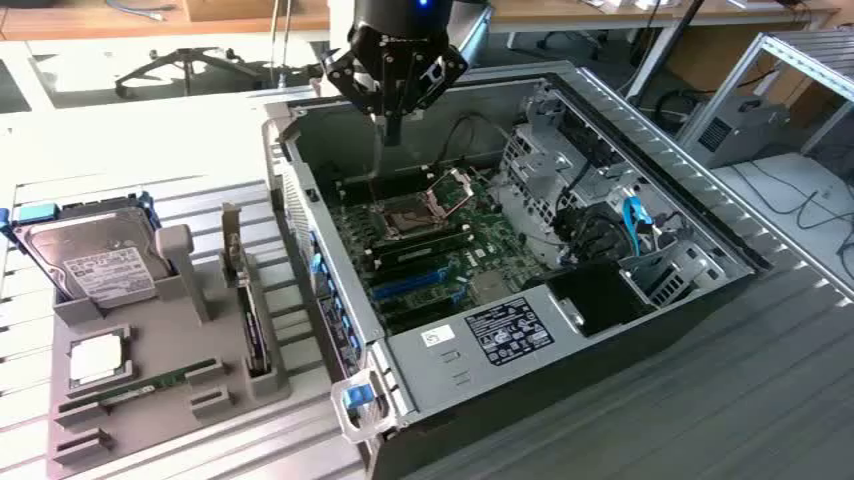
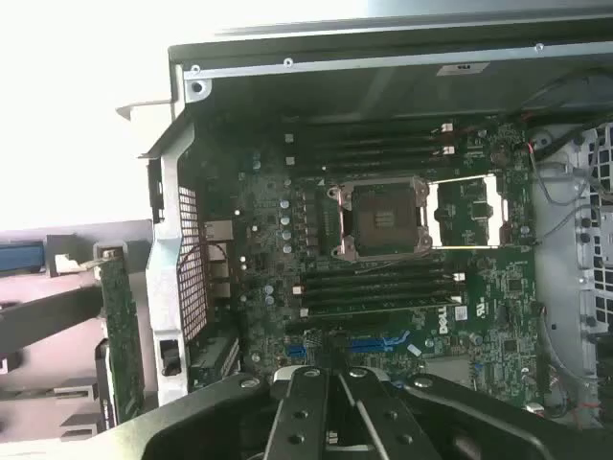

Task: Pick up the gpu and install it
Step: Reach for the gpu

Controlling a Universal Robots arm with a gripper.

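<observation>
- Slatted grey table (image 1: 694,400) carried the set-up; an office chair (image 1: 187,62) stood behind
- Open computer case (image 1: 447,372), its motherboard (image 2: 498,287) marked "DELL"
- Grey holder (image 1: 147,360) lay beside the case; the gpu (image 1: 248,310) stood on edge in it
- Gripper (image 1: 391,128) hung above the motherboard, pinched closed and empty

Slatted metal worktable (image 1: 721,400) is seen underneath, heavily overexposed toward the exterior view's left. A wooden desk edge (image 1: 134,22) is seen along the far side, with an office chair base (image 1: 200,62) set on pale floor below it. At the exterior view's right, a metal frame rack (image 1: 814,45), a grey box unit (image 1: 738,125) and loose cables (image 1: 810,200) on the floor are seen.
</observation>
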